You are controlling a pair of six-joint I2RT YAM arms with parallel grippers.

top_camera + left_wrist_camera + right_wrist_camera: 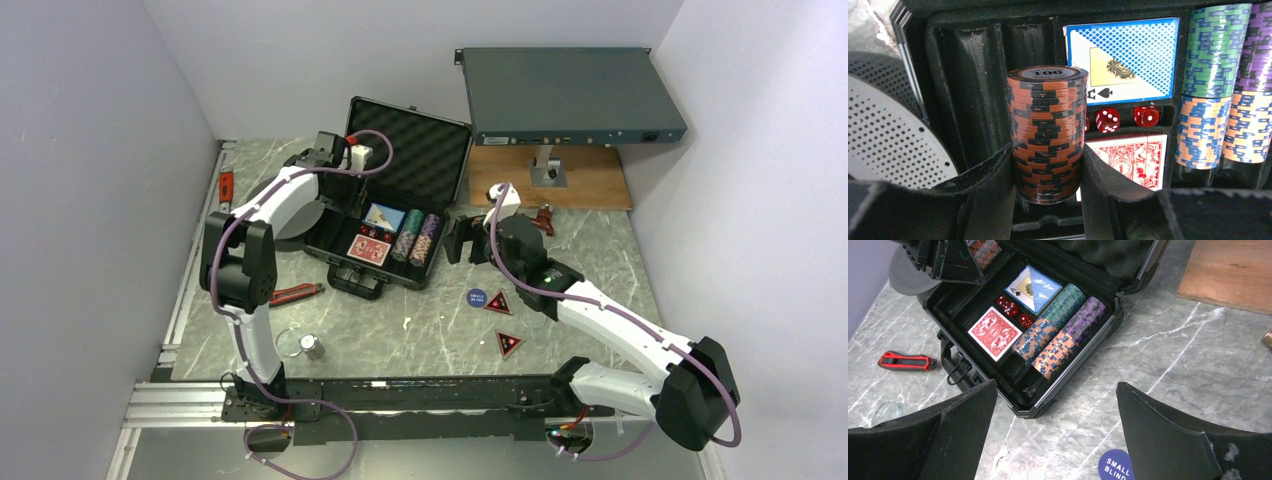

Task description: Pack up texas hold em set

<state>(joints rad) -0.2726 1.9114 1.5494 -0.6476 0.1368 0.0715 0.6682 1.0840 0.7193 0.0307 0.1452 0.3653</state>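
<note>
Black hard briefcase (pixel 420 155) sat open mid-table, foam-lined lid propped up at the far side, tray facing up
Tray contents: blue-backed card deck (pixel 1128 55) at the far side, red-backed card deck (pixel 1128 155) nearer, three red dice (pixel 1108 120) between the two
Right-hand slots filled with two chip rows lying side by side: green-blue striped chips (pixel 1215 50) and purple-black striped chips (pixel 1258 45), each followed by orange-blue striped chips (pixel 1200 130)
Left-hand slots of the tray were bare
Left tool (pixel 1047 155) was clamped on a red-black striped chip stack (pixel 1047 135), top chip marked 100, held over those bare slots; couldn't tell if the stack touched the tray
Right tool (pixel 1055 385) hung just right of the case, spread wide, nothing in it
On the grey marble table (pixel 420 330) outside the case: blue round button (pixel 1113 467) marked SMALL BLIND, touching one red-black triangular marker (pixel 498 302); second triangular marker (pixel 508 344) near it, closer to the arm bases
Grey perforated round disc (pixel 888 135) just left of the case, red-black utility knife (pixel 903 361) on the table near the case's handle side
Large grey rack-mount box (pixel 570 95) stood behind, over a wooden board (pixel 590 180)
</note>
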